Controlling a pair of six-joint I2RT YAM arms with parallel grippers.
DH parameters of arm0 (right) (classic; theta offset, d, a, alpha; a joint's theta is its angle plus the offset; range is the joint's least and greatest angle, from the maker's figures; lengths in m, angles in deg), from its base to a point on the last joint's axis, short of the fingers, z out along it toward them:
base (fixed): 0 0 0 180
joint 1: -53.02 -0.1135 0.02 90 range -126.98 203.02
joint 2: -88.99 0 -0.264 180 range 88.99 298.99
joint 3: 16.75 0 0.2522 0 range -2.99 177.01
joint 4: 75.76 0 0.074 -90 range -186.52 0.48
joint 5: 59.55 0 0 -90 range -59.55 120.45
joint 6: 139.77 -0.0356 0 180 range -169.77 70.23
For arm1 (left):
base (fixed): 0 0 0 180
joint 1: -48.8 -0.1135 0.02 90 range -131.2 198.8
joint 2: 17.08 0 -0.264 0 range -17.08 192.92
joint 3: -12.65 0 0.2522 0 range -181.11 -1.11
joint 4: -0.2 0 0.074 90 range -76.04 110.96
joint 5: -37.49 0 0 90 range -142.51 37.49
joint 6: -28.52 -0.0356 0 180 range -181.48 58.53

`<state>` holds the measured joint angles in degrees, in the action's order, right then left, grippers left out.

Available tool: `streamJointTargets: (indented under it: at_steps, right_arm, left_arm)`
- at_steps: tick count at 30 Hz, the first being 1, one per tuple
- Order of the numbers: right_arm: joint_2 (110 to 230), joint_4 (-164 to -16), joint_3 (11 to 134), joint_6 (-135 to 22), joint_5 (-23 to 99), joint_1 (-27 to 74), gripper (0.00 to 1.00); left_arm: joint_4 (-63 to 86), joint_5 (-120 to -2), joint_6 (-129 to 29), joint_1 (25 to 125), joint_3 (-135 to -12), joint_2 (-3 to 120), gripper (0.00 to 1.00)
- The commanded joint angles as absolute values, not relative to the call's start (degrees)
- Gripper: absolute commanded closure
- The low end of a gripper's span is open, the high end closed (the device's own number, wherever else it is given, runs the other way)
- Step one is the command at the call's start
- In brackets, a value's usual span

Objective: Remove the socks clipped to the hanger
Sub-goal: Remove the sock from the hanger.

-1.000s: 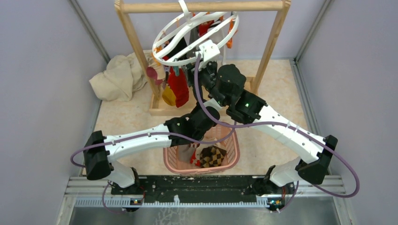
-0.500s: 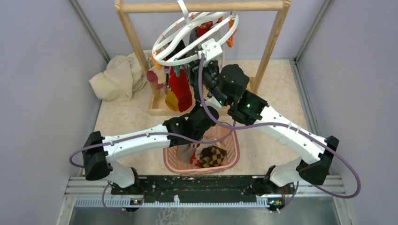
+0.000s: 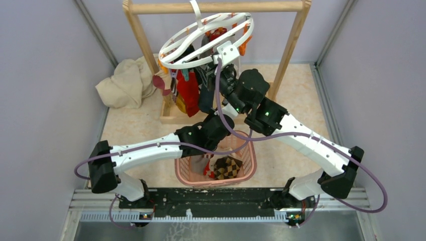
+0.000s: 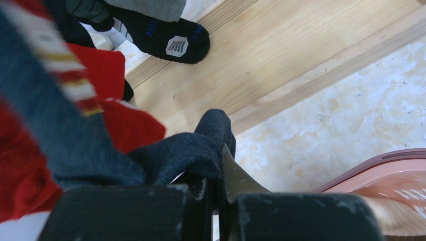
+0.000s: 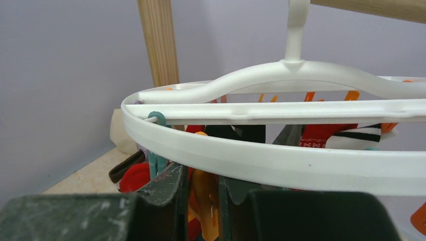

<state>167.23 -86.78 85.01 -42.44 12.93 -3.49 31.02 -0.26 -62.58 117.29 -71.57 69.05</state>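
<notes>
No text can be read anywhere; the grey patch on the black sock is illegible.

Left arm, right arm extended; jaws pinched.

— What is carried by the beige marbled desk?
— A pale wooden rail frame is stood at the back, a crumpled cream cloth laid beside it, a pink slotted plastic basket set nearer.
</notes>
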Motion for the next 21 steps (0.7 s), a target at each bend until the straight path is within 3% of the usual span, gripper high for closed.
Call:
streamJointTargets:
  at_steps: [1,7,8,10,11,14,21]
  right_arm:
    - [165.38,-83.01,86.08,-42.47,13.09,-3.75,1.0]
    - [164.49,-83.24,85.12,-42.97,12.79,-3.75,1.0]
    - [164.1,-83.28,84.66,-43.19,12.53,-3.75,0.88]
    - [163.11,-83.08,82.92,-43.74,12.35,-3.75,0.52]
    - [162.41,-82.88,81.98,-44.05,12.22,-3.78,0.46]
    - [160.29,-82.27,78.89,-45.23,11.3,-3.75,0.34]
    - [153.36,-83.11,73.44,-47.84,9.0,-3.76,0.3]
  left_arm:
    - [31.31,-0.39,-62.31,117.62,-71.08,67.77,1.0]
    - [32.44,-2.64,-61.74,117.71,-71.5,66.03,1.0]
    - [32.45,-3.91,-61.82,117.71,-71.51,65.28,1.0]
    - [32.63,-6.0,-61.68,117.71,-71.51,63.91,1.0]
    - [32.84,-6.76,-61.7,117.71,-71.49,63.33,1.0]
    - [33.98,-8.56,-60.42,117.71,-71.55,62.0,1.0]
    - [34.61,-14.63,-59.36,117.8,-71.96,58.06,1.0]
